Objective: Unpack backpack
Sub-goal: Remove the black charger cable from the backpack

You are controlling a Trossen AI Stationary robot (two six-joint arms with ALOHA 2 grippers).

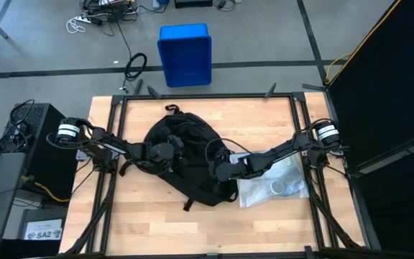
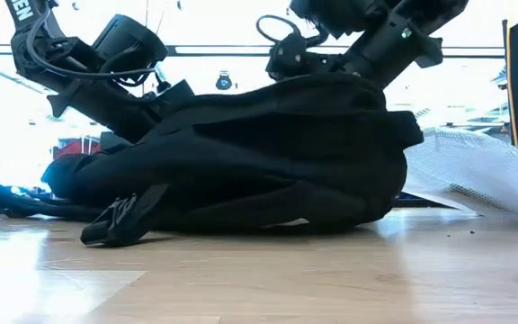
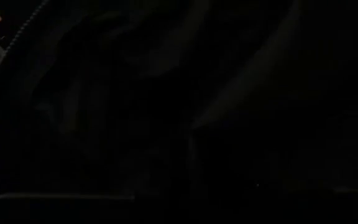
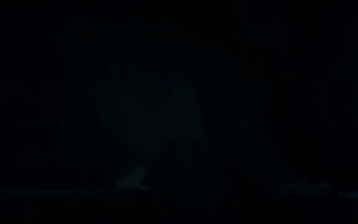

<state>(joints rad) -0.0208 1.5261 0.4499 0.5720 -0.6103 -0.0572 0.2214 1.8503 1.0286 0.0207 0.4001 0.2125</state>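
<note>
On table centre: backpack (image 1: 182, 155); mesh bag (image 1: 275, 183) touching right edge.

Both end effector tips buried in backpack (image 1: 185, 162); wrist views black.

Clear mesh bag (image 1: 275, 188) holding a white ring on wooden table (image 1: 264, 119), blue bin (image 1: 185, 54) on floor beyond
</note>
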